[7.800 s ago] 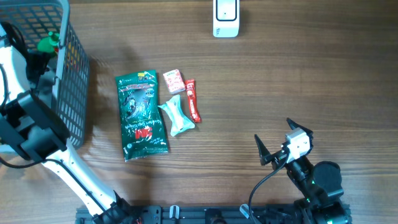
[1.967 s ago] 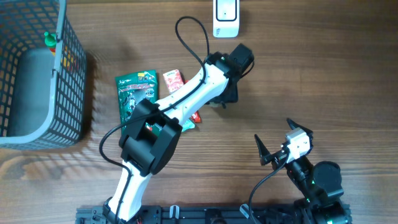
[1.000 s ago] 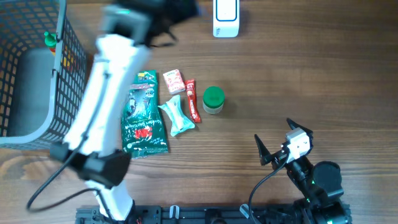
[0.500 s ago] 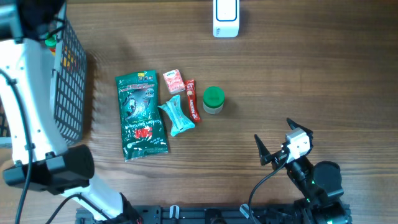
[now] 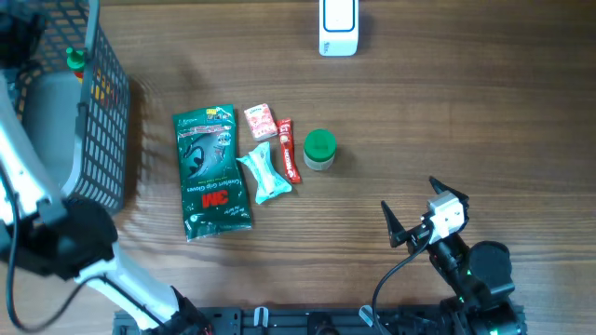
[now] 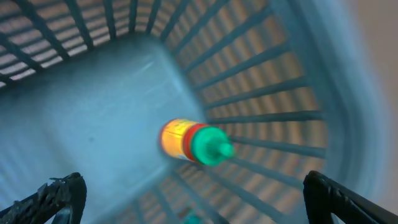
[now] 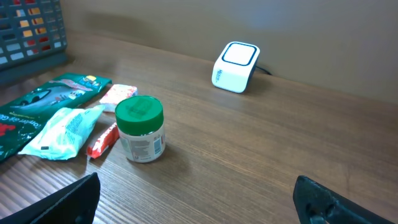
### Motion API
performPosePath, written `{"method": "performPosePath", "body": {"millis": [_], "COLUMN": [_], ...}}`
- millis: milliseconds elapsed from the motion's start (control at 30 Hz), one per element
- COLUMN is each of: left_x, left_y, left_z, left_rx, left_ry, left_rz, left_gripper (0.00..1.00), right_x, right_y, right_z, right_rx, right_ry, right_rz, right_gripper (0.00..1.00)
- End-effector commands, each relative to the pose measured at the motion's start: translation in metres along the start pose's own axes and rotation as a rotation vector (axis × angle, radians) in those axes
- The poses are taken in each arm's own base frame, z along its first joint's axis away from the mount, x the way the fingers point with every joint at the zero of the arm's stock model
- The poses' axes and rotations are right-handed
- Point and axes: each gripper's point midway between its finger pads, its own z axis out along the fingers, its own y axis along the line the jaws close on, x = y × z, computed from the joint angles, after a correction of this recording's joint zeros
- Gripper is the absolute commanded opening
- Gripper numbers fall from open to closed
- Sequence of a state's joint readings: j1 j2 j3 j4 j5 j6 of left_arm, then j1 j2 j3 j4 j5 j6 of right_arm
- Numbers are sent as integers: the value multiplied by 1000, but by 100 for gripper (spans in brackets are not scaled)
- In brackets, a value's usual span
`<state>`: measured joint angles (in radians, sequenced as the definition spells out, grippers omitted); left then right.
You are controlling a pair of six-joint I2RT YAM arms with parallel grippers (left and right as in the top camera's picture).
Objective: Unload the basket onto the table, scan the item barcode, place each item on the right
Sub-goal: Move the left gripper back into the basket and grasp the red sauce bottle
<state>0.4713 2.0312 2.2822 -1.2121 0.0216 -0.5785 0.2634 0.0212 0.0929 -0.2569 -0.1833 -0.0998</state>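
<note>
Left claw [image 6: 193,193] hangs wide open above the small green-capped bottle [image 6: 196,142], which lies beside the basket [image 6: 292,68] wall at the far left. Descending could snag the mesh, or the round bottle may roll aside. Right claw [image 5: 410,197] sits open, idle, near right.

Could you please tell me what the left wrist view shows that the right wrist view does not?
Only the left wrist view: the green cap of the small bottle inside the basket. Only the right wrist view: the green-lidded jar, the white scanner, the packets and the table. Both: the basket, though the right wrist view catches just a corner of it.
</note>
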Motion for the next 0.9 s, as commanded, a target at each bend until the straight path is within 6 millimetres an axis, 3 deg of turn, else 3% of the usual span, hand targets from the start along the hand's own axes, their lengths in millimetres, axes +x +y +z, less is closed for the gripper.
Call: {"method": "performPosePath", "body": {"millis": [0, 133, 367, 633, 800, 867], "left_x": [17, 28, 35, 58, 65, 64], "left_y": [-3, -9, -13, -6, 0, 1], "left_z": [45, 72, 99, 139, 153, 153], "left_rx": [5, 47, 67, 28, 13, 8], "left_ry": [96, 160, 188, 261, 286, 284], "left_rz": [129, 155, 156, 163, 171, 191], "left_gripper": [100, 100, 100, 100, 99, 71], "right_x": [-7, -7, -7, -6, -7, -6], "right_y": [1, 1, 1, 1, 1, 1], "right_z": [-2, -2, -2, -2, -2, -2], "right_rx": [-8, -8, -7, -7, -8, -7], "right_ry": [-22, -22, -22, -22, -22, -22], "right_rz": [-8, -8, -8, -8, -8, -8], "right_gripper": [100, 100, 100, 100, 100, 100]}}
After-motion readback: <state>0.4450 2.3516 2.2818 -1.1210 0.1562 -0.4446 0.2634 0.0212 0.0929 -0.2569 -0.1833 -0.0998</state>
